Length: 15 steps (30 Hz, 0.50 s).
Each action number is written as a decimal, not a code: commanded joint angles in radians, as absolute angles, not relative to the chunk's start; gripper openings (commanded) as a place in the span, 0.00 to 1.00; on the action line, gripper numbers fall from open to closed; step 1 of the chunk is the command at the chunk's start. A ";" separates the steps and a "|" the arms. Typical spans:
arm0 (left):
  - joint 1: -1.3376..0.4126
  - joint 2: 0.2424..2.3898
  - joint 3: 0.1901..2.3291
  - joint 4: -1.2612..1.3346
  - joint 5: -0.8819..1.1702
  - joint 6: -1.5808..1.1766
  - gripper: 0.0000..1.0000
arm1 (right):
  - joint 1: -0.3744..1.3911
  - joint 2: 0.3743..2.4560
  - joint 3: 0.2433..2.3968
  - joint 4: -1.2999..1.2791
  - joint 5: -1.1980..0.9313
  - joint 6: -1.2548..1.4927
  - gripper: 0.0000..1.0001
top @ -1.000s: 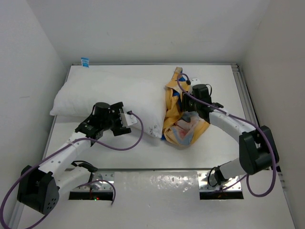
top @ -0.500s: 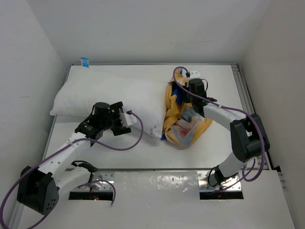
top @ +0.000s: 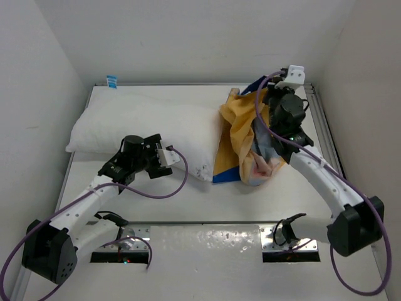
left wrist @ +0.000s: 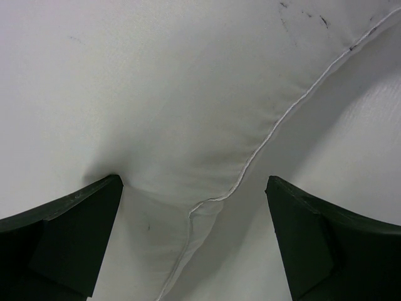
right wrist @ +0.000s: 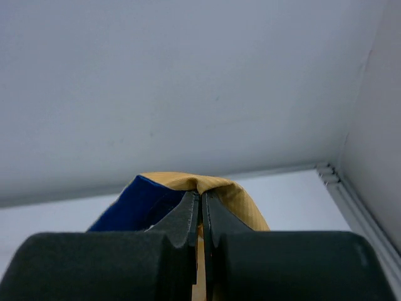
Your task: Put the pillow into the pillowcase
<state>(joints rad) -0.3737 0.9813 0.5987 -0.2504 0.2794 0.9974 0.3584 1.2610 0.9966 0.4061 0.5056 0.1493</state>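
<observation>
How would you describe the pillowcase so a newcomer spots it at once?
On the white table, look right of the big white pillow. The pillowcase is the crumpled cloth there, its top edge pinched in the shut jaws of the right arm. It alone is coloured: orange-yellow with blue patches, against plain white all round.

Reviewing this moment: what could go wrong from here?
1. The right gripper pinches only a thin fold of the pillowcase; it may slip out.
2. The pillowcase hangs bunched, no opening showing, so the pillow may not go in.
3. The left gripper is open over the pillow's seam; closing there might catch only the edge.
</observation>
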 commanded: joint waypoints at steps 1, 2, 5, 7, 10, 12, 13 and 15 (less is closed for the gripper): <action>-0.382 0.957 0.592 -0.192 0.282 0.989 1.00 | 0.371 1.171 1.040 0.564 0.618 0.042 0.00; -0.383 0.957 0.592 -0.189 0.281 0.991 1.00 | 0.376 1.158 1.043 0.572 0.642 0.032 0.00; -0.382 0.957 0.589 -0.184 0.281 0.989 1.00 | 0.394 1.109 1.061 0.592 0.672 -0.033 0.00; -0.383 0.957 0.588 -0.180 0.281 0.989 1.00 | 0.429 1.089 1.081 0.620 0.664 -0.072 0.00; -0.382 0.957 0.588 -0.178 0.284 0.989 1.00 | 0.460 1.091 1.117 0.635 0.621 -0.094 0.00; -0.382 0.957 0.588 -0.176 0.282 0.989 1.00 | 0.489 1.103 1.144 0.624 0.557 -0.091 0.00; -0.382 0.956 0.588 -0.176 0.284 0.988 1.00 | 0.498 1.124 1.181 0.602 0.536 -0.089 0.00; -0.383 0.950 0.588 -0.173 0.281 0.985 1.00 | 0.515 1.149 1.219 0.563 0.480 -0.087 0.00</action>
